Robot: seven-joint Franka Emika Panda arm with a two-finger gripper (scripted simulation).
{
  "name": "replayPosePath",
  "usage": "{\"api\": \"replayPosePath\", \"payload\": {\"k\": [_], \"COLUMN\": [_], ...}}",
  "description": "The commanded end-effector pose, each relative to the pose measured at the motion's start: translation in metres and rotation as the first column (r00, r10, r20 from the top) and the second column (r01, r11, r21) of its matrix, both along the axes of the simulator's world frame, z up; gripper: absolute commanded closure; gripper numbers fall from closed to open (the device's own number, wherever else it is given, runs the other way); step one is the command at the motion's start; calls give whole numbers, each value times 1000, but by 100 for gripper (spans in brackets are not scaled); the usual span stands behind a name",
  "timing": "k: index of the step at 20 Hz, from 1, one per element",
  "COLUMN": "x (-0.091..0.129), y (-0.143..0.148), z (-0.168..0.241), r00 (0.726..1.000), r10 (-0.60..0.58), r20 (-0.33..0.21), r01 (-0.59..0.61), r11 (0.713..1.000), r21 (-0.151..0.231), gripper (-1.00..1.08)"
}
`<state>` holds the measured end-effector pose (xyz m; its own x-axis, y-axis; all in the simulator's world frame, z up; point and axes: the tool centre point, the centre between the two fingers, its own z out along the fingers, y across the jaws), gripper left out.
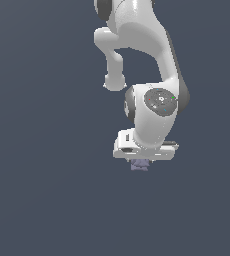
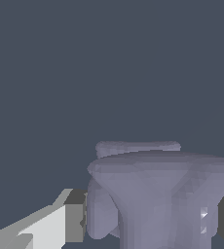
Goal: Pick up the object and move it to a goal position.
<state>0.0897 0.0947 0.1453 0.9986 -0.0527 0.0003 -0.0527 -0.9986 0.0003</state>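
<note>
In the wrist view the lump (image 2: 158, 199) fills the space between the two fingers (image 2: 60, 226), which press its sides: the gripper (image 1: 139, 162) is pinching it. The hold looks shallow, and on flared, uneven sides the lump could slip or twist out during a fast move. Farther off, the exterior view shows only a sliver of the lump below the arm (image 1: 152, 75), against a plain dark background.

Object (image 2: 158, 194) matt, faceted; arm (image 1: 147, 45) glossy, smooth.

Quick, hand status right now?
Hand: closed on the lavender-grey object, fingers pressing both sides.
</note>
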Motion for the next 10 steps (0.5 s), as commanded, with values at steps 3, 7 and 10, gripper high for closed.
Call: {"api": "replayPosePath", "payload": {"k": [3,7,10], "x": [7,14,19], "y": [43,76,95], "z": [28,49,61], "r00": [1000,1000,1000], "r10": [-1,-2,-2], "r20": [0,0,0], "r01": [1,2,2], "r11": [1000,1000,1000], "r21": [0,0,0], "gripper": [108,108,108]}}
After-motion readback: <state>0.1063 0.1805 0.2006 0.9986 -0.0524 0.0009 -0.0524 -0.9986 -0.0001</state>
